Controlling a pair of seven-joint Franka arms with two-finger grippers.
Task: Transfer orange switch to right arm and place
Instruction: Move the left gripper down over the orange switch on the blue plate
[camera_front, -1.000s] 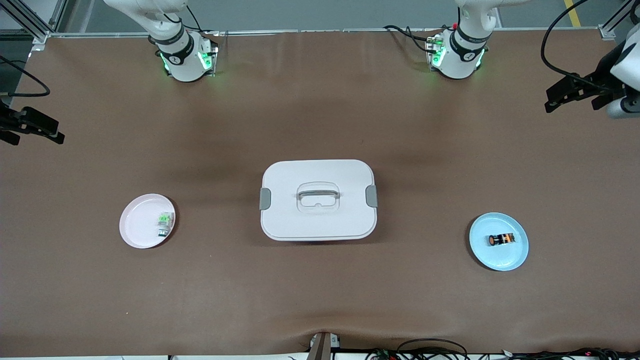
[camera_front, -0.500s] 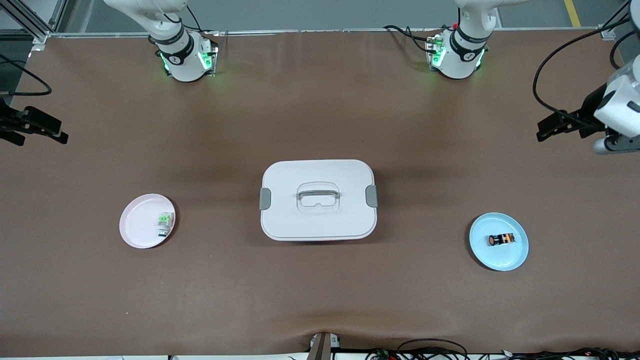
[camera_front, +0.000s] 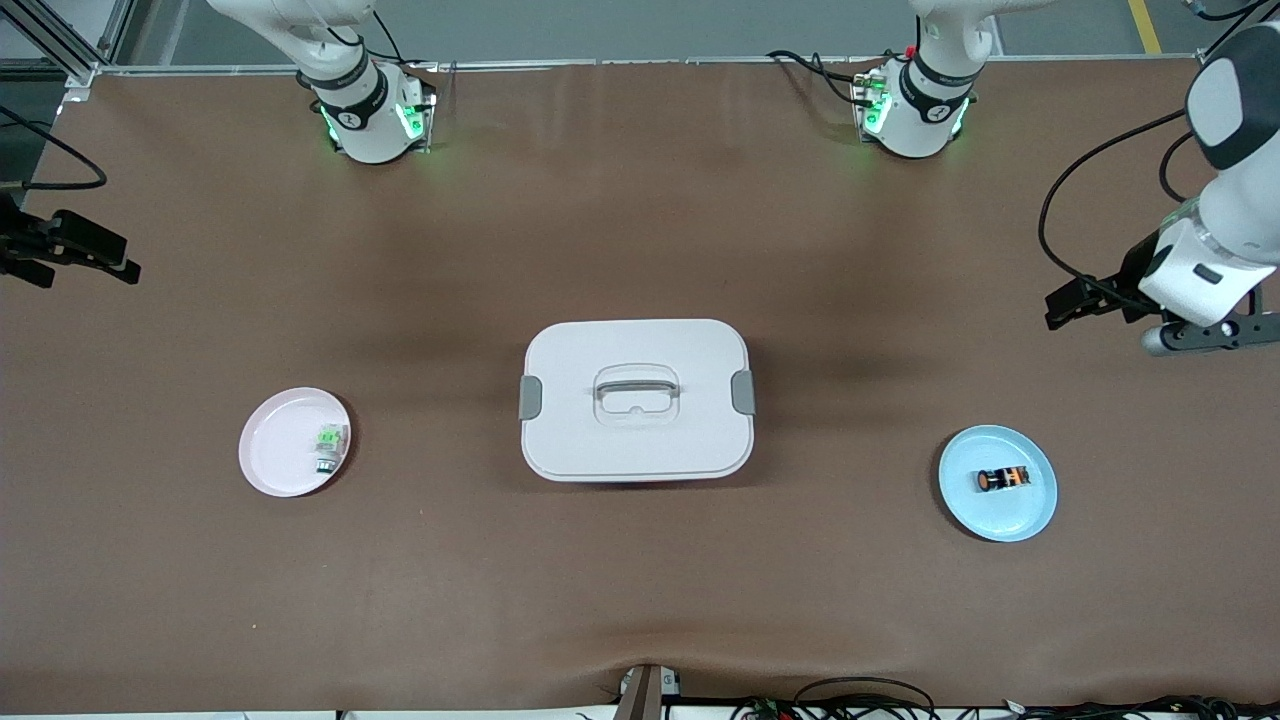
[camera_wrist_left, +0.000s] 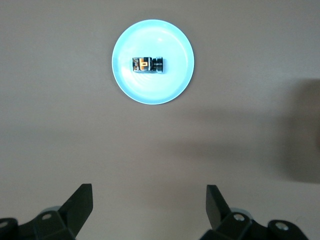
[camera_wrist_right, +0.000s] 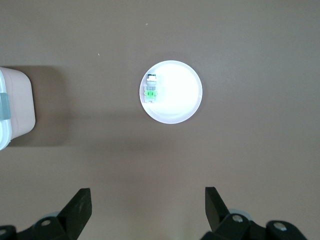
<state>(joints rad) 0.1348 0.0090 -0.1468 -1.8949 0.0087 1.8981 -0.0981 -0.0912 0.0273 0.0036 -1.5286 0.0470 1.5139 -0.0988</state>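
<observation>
The orange switch (camera_front: 1003, 480), a tiny black barrel with orange marks, lies on its side on the blue plate (camera_front: 1032, 512) toward the left arm's end of the table. In the left wrist view the switch (camera_wrist_left: 148, 64) sits at the middle of that plate (camera_wrist_left: 167, 85). My left gripper (camera_front: 1075, 300) hangs open and empty over the bare brown mat beside the plate, well apart from the switch, its fingers wide (camera_wrist_left: 150, 192). My right gripper (camera_front: 88, 268) waits open and empty over the mat at the right arm's end (camera_wrist_right: 148, 195).
A white lidded box (camera_front: 636, 398) with a grey handle stands mid-table; its corner (camera_wrist_right: 15, 107) shows in the right wrist view. A pink plate (camera_front: 272, 455) holding a small green-and-silver part (camera_front: 328, 445) lies toward the right arm's end, also seen as plate (camera_wrist_right: 180, 100) and part (camera_wrist_right: 150, 89).
The left arm has swung down the front view toward the blue plate, carrying its open gripper. The right gripper has barely shifted. The switch and plates have not moved.
</observation>
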